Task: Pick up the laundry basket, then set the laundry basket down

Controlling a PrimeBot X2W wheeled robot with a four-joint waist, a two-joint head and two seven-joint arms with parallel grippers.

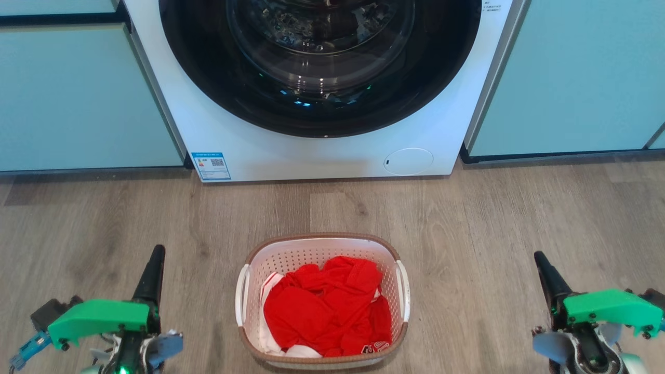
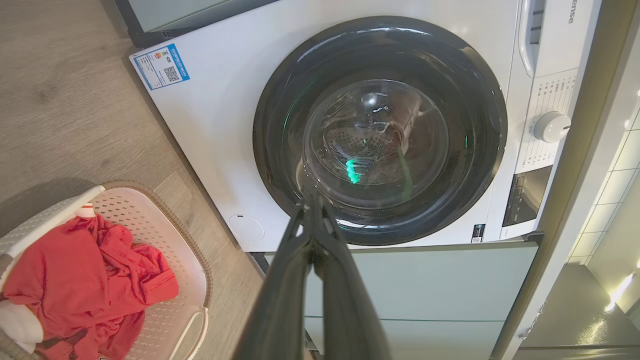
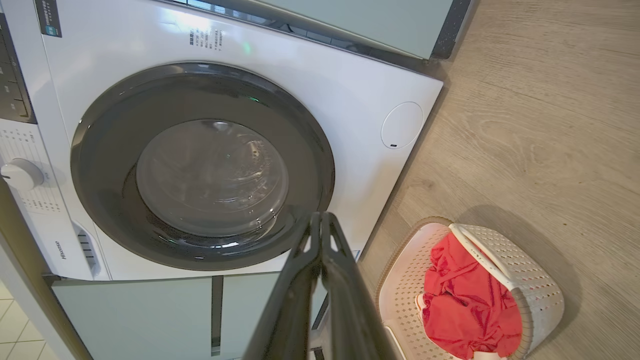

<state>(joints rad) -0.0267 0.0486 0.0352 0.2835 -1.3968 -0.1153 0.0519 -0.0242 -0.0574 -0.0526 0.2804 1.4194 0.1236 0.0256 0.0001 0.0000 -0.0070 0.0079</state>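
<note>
The laundry basket (image 1: 311, 249), white perforated plastic with a brown rim and white side handles, stands on the wooden floor at the bottom middle of the head view, holding red and white clothes (image 1: 324, 306). It also appears at the lower left of the left wrist view (image 2: 150, 220) and lower right of the right wrist view (image 3: 530, 280). My left gripper (image 1: 157, 250) (image 2: 311, 200) is shut, well to the basket's left, holding nothing. My right gripper (image 1: 539, 256) (image 3: 320, 217) is shut too, well to the basket's right, also holding nothing.
A white front-loading washing machine (image 1: 322, 150) with a closed dark round door (image 1: 317, 62) stands just beyond the basket. Pale green cabinets (image 1: 78, 98) flank it on both sides. Bare wooden floor (image 1: 493, 218) lies between the machine, the basket and both grippers.
</note>
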